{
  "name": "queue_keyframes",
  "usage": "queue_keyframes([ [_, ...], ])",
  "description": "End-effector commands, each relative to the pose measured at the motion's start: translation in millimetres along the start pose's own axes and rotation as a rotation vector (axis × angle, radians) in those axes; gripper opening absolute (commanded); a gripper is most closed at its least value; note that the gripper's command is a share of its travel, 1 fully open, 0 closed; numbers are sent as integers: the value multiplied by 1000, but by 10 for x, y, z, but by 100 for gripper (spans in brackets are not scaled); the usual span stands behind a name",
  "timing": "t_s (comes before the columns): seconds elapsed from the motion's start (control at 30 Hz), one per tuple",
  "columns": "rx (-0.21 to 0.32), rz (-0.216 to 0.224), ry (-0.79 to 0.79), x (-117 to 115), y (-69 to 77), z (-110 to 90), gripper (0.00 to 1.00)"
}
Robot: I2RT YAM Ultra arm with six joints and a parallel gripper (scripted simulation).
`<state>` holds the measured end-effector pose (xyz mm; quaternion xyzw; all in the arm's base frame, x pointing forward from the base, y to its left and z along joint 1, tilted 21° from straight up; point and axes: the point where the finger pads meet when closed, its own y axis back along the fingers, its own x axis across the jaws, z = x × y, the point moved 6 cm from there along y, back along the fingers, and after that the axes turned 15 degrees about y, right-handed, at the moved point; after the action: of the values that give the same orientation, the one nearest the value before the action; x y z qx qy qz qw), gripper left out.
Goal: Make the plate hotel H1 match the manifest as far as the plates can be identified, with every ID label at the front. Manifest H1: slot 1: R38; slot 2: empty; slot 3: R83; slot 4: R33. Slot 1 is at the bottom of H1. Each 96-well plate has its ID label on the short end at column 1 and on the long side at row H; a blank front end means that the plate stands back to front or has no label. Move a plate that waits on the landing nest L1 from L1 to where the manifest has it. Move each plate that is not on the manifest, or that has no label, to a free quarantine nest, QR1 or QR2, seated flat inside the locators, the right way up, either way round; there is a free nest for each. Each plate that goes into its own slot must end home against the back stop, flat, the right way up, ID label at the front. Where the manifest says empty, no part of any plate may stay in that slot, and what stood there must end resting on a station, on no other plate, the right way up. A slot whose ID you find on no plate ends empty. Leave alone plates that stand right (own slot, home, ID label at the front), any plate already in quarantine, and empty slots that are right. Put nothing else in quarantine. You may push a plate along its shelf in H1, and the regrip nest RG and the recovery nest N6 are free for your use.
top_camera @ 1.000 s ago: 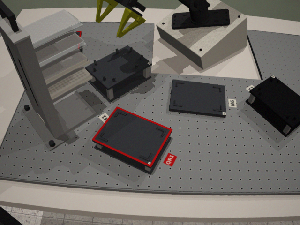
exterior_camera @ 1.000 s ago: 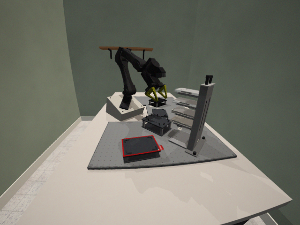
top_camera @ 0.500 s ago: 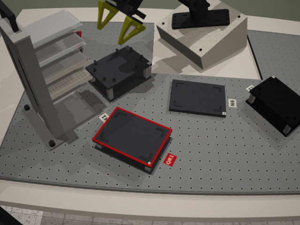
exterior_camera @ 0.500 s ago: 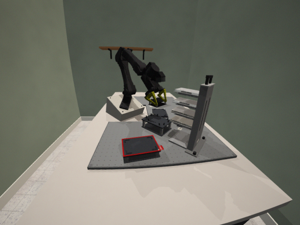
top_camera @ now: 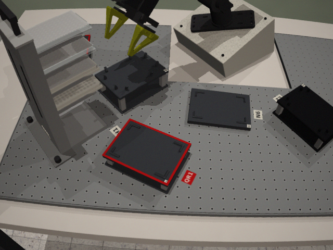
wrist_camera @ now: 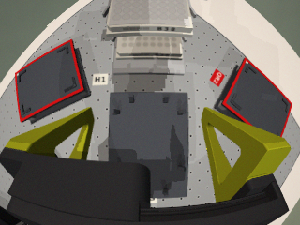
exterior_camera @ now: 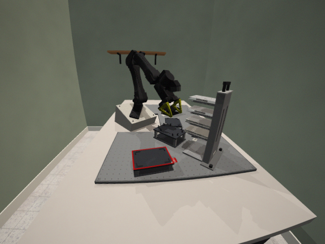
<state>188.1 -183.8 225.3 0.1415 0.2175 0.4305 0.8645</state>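
The gripper (top_camera: 118,46) (exterior_camera: 175,114) (wrist_camera: 148,110) is open and empty, above the dark pegged nest RG (top_camera: 120,83) (exterior_camera: 167,129) (wrist_camera: 145,131), which bears no plate. Hotel H1 (top_camera: 40,88) (exterior_camera: 218,126) stands beyond RG, with plates at several levels above its base. The top plate (top_camera: 60,28) (exterior_camera: 203,99) (wrist_camera: 149,11) looks clear; a front label reading R38 or R33 shows in the wrist view. The lowest plate (top_camera: 76,92) (wrist_camera: 149,46) has visible wells; I see no label on its front. Labels lower down are too small to read.
Quarantine nests QR1 (top_camera: 148,150) (wrist_camera: 49,80) and QR2 (exterior_camera: 152,158) (wrist_camera: 258,98) bear no plates. N6 (top_camera: 219,107) (exterior_camera: 172,121) bears no plate. The dark raised stand at far right (top_camera: 306,107) shows no plate. The robot's pale base block (top_camera: 250,51) (exterior_camera: 126,120) stands behind N6.
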Motion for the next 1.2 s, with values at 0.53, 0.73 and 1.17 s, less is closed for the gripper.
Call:
queue_keyframes([
  [0.53,-39,-17,1,-69,-130,214,100],
  [0.73,-39,-17,1,-69,-130,214,100],
  [1.17,-39,-17,1,-69,-130,214,100],
])
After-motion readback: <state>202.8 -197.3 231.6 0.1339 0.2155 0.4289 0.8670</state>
